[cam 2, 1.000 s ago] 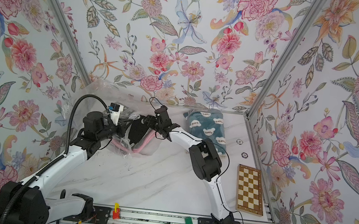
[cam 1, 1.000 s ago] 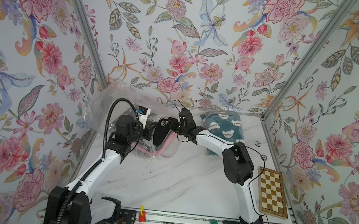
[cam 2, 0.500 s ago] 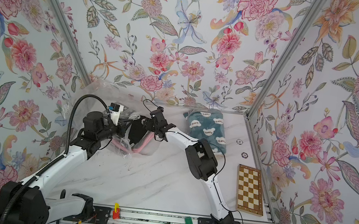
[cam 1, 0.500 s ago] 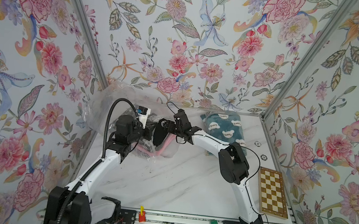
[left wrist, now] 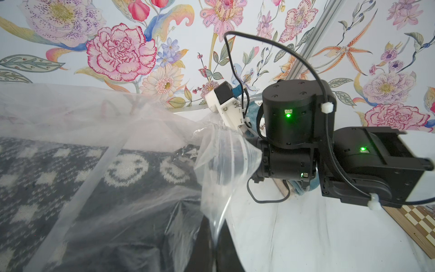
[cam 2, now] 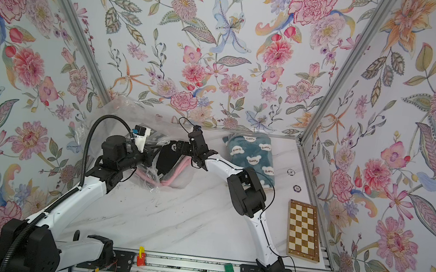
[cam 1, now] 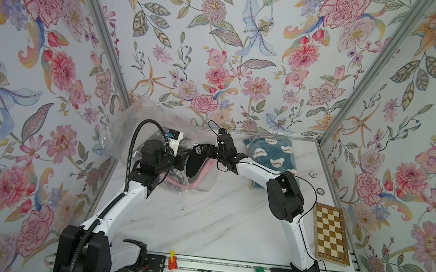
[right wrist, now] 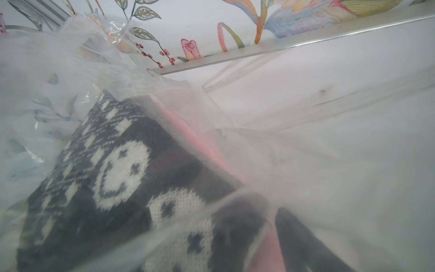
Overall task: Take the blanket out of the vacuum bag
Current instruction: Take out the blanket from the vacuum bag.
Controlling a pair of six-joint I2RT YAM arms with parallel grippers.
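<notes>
Vacuum bag [cam 1: 129, 121], clear and crinkled, lies at the back left of the tabletop [cam 1: 215, 220]. It holds a dark blanket [right wrist: 113, 169] patterned with smiley faces, over pink fabric [right wrist: 202, 141]. Inside its mouth the right claw [cam 1: 208, 147] has its fingers spread apart. Beside it the left claw [cam 1: 180, 162] is closed; whether it pinches plastic is unclear.

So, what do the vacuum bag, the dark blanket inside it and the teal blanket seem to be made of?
The vacuum bag: thin clear plastic film, glossy, crinkled and see-through. The dark blanket: probably knitted yarn, matte; stitch rows form the white smiley faces. The teal blanket: looks like plush fleece, fuzzy and matte.
</notes>
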